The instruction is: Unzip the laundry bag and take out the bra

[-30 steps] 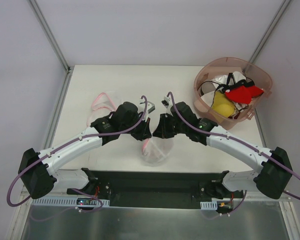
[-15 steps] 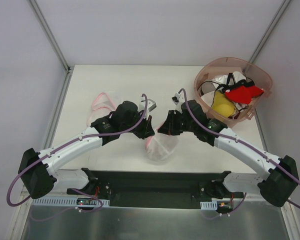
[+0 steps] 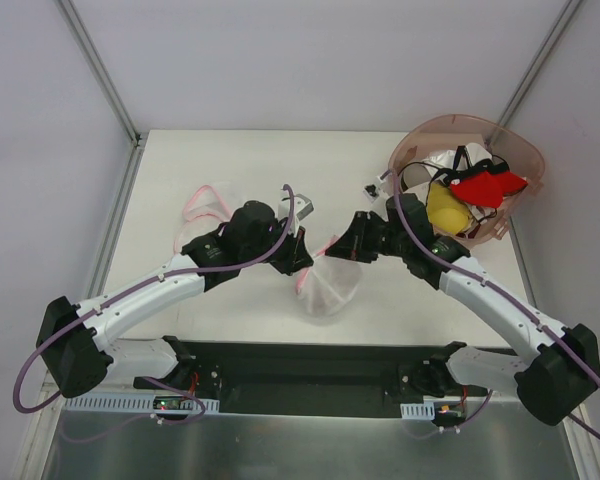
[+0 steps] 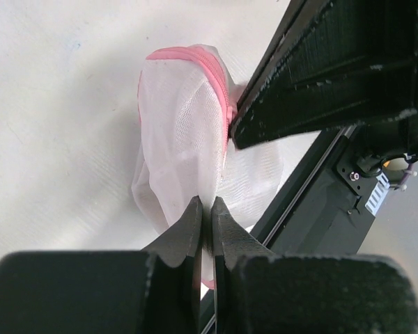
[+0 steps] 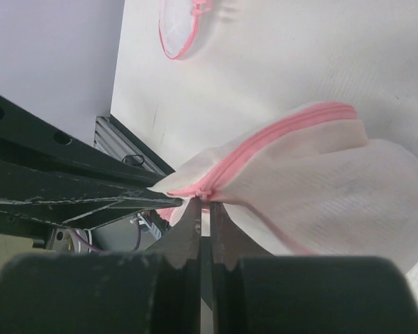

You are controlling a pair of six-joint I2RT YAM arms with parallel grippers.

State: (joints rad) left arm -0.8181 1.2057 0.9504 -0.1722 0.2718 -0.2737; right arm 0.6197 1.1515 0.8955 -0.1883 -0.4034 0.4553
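The laundry bag [image 3: 330, 290], a white mesh pouch with a pink zipper rim, hangs between both grippers just above the table. My left gripper [image 3: 300, 262] is shut on its mesh; in the left wrist view the fingertips [image 4: 207, 209] pinch the white fabric of the bag [image 4: 181, 153]. My right gripper [image 3: 336, 250] is shut on the pink zipper pull [image 5: 206, 195] at the bag's [image 5: 320, 181] rim. The zipper line [image 5: 279, 136] runs away from the pull, up and to the right. The bra is hidden.
A pinkish-brown basket [image 3: 510, 140] at the back right holds yellow [image 3: 444, 208], red [image 3: 488, 184] and white garments with black straps. A second pink-rimmed mesh piece [image 3: 208, 205] lies flat at the back left, also in the right wrist view [image 5: 177, 28]. A black rail [image 3: 310, 365] runs along the near edge.
My right gripper has moved right and away from the left one with the zipper pull. The bag has shifted right and stretched between the grippers. The left gripper has barely moved.
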